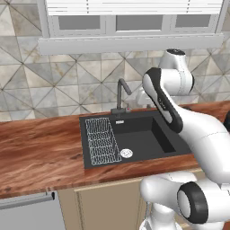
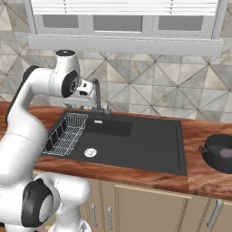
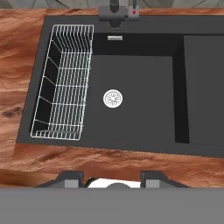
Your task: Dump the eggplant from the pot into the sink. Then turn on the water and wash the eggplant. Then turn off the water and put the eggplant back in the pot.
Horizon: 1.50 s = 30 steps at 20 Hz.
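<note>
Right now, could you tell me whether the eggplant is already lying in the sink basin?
No; in the hand view the sink basin holds just its white drain and wire rack.

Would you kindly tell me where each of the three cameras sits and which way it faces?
Left base view: behind the arm's left, looking forward and down at the sink; arm fills the right.
Right base view: behind the arm's right, same sink, pot on the counter at right; arm at left.
Hand view: on the hand, looking down into the basin; end effector fingertips at bottom.
All share the drain, wire rack and faucet.
</note>
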Available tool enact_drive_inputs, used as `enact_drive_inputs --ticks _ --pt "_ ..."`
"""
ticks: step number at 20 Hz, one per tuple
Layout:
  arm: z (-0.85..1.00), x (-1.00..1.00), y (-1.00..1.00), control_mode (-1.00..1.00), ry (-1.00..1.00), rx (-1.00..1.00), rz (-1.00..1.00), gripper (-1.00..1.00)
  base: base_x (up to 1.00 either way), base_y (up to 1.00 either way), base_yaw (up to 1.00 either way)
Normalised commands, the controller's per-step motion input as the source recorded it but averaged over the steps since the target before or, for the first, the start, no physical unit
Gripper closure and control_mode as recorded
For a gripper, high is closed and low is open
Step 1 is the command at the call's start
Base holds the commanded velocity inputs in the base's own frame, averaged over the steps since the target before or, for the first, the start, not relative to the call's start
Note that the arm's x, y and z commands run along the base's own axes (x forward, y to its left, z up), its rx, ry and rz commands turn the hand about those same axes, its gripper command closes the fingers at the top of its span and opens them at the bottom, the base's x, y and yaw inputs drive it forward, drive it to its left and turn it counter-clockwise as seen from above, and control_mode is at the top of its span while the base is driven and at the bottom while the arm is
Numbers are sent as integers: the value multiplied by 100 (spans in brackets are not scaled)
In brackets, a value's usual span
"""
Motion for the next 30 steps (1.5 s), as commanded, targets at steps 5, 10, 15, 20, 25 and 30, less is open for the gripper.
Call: enact_drive_inputs --ticks 5,10,15,20,25,30 --pt "0 -16 -18 -100 -11 0 0 -100 0 0 0" --pt "0 -2 -76 -100 -5 0 -5 -100 0 0 0" --pt "0 0 -99 -100 0 0 -10 -100 0 0 0" --pt "0 0 -100 -100 1 0 -9 -100 0 0 0" --pt "0 0 -100 -100 3 0 -8 -100 0 0 0" --pt "-5 5 -100 -100 6 0 -8 -100 0 0 0"
